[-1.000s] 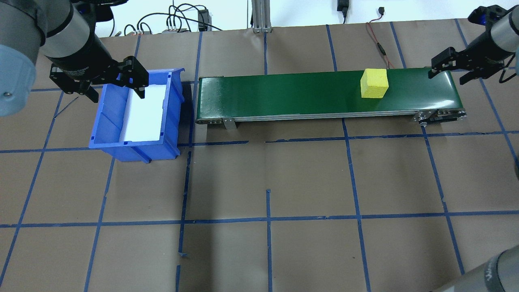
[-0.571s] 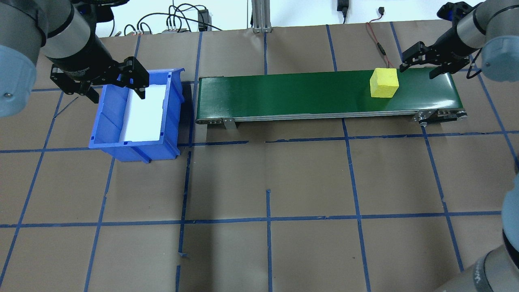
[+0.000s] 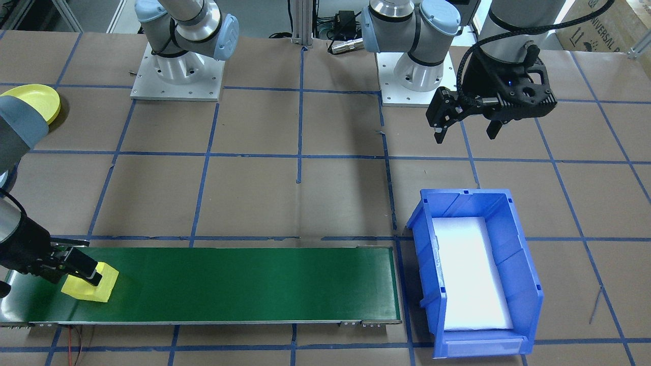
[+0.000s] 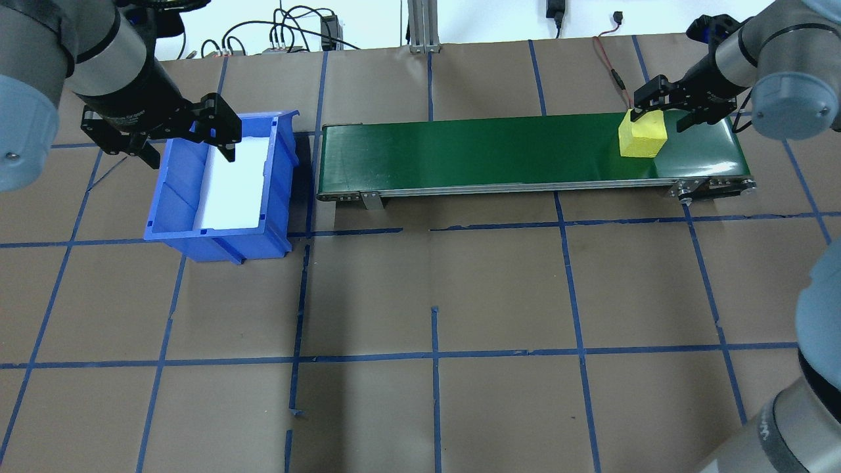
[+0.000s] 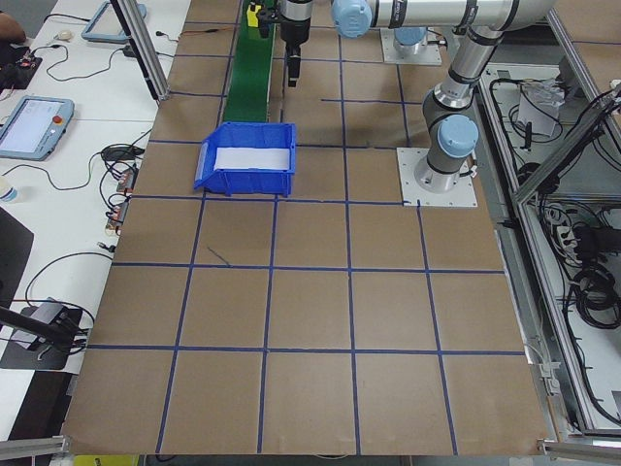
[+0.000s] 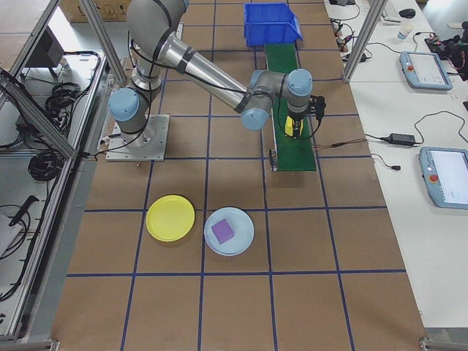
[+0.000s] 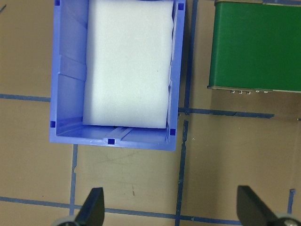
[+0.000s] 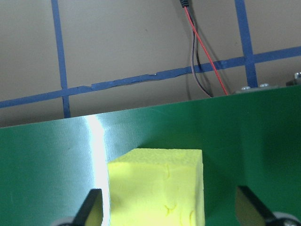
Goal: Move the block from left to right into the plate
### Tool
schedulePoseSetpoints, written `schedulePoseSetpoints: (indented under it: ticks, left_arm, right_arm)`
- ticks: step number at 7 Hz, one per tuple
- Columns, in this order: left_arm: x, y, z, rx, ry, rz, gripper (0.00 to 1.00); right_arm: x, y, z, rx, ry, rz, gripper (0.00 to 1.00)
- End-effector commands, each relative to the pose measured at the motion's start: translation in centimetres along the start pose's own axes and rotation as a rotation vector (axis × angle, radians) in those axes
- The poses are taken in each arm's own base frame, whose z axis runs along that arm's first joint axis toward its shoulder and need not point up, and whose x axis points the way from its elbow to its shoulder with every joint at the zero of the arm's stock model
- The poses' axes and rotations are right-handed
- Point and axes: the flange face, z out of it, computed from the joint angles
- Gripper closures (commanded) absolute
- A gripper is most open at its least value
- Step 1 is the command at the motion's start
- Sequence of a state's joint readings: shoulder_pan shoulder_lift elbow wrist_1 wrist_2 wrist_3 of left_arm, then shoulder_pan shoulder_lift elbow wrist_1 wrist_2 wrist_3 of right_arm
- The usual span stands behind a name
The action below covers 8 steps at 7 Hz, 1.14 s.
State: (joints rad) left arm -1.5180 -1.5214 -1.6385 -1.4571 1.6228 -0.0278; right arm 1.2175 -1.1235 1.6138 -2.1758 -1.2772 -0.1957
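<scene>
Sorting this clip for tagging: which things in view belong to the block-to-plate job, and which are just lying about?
Part of the job:
- yellow block on the green conveyor
- right end effector, open, straddling the block
- yellow plate, empty

Lying about:
- blue bin with white foam liner, left end effector open above it
- light blue plate holding a purple block

Only legible text: "UNIVERSAL" printed on a cardboard box [image 3: 605,23] at the top right corner of the front-facing view; a second line under it is cut off and unreadable. Some small marks sit beside it on the same box, too small to make out. Tablet screens [image 6: 447,187] on the side benches show content but nothing readable. No readable markings on the arms, bin, belt or plates.
</scene>
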Motion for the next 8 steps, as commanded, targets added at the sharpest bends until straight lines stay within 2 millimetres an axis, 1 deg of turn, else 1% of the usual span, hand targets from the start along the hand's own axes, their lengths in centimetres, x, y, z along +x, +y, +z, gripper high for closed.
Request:
schedulePoseSetpoints:
  ticks: [1, 2, 3, 4, 5, 6, 7, 8]
  left_arm:
    - [-0.2, 0.1, 0.0, 0.000, -0.002, 0.004, 0.00]
    - [-0.2, 0.1, -0.2, 0.003, -0.005, 0.004, 0.00]
    - [-0.2, 0.1, 0.1, 0.000, -0.001, 0.006, 0.00]
    - [-0.2, 0.1, 0.2, -0.003, -0.005, 0.006, 0.00]
    - [-0.3, 0.1, 0.1, -0.002, -0.005, 0.004, 0.00]
    - [-0.3, 0.3, 0.2, -0.005, -0.008, 0.006, 0.00]
    - [-0.4, 0.1, 0.2, -0.002, -0.004, 0.003, 0.00]
    - [-0.3, 0.2, 0.2, -0.003, -0.008, 0.006, 0.00]
  right_arm:
    - [0.4, -0.1, 1.8, -0.006, -0.019, 0.010, 0.00]
    - [0.9, 0.1, 2.8, -0.027, 0.004, 0.013, 0.04]
    - [1.9, 0.2, 1.9, -0.038, 0.122, -0.004, 0.39]
    - [2.0, 0.5, 1.5, -0.042, 0.136, -0.049, 0.69]
    - [2.7, 0.3, 0.2, -0.037, 0.161, -0.090, 0.71]
    - [4.6, 1.4, -2.3, -0.066, 0.264, -0.164, 0.73]
    - [8.6, 3.8, -4.8, -0.136, 0.297, -0.213, 0.73]
    - [14.9, 8.1, -7.4, -0.195, 0.270, -0.164, 0.74]
